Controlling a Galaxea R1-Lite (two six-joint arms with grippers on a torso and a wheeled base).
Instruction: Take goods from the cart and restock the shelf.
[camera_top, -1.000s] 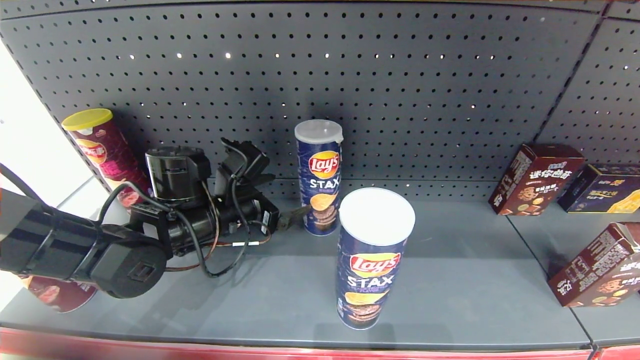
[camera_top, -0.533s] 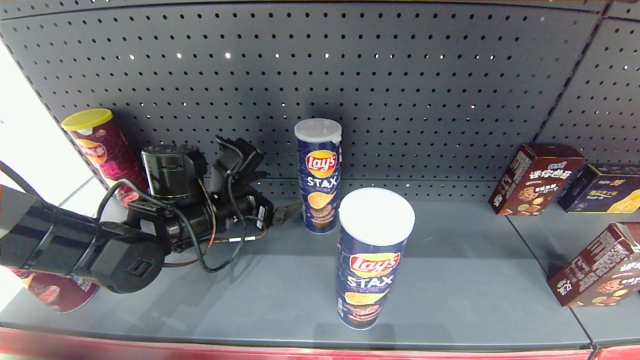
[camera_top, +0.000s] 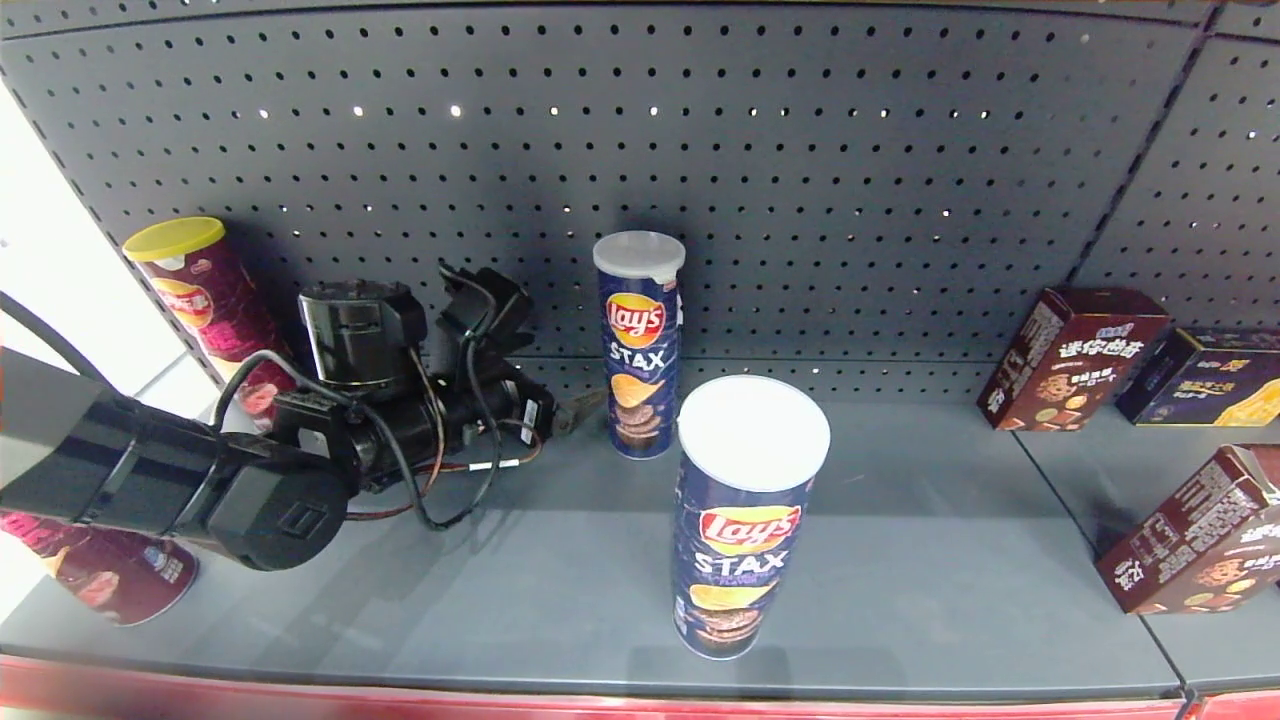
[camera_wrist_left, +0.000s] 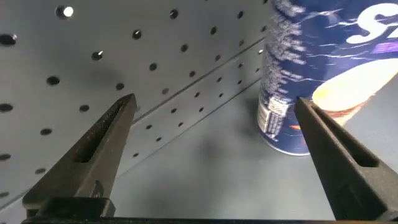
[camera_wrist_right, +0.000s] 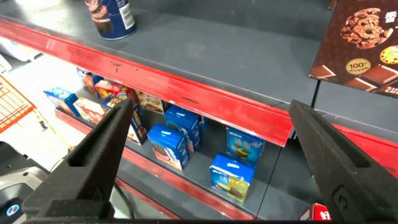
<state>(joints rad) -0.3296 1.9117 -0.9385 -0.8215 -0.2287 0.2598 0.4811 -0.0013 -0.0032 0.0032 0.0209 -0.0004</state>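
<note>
While the left gripper (camera_wrist_left: 214, 106) hovers low over the shelf (camera_top: 900, 560) with jaws spread wide and empty, 1 blue chip can (camera_top: 638, 350) stands upright just beyond its tips, a 2nd can (camera_top: 745, 520) farther off.

The front dark blue cardboard tube with a white lid (camera_top: 745, 520) and the rear dark blue tube with a clear lid (camera_top: 638, 345) each carry a round red-and-yellow brand logo above a word in white capitals. The upright brown cardboard box (camera_top: 1070, 360) bears white characters. The brown box with biscuit pictures (camera_wrist_right: 364, 43) shows a round seal with a percentage figure.
</note>
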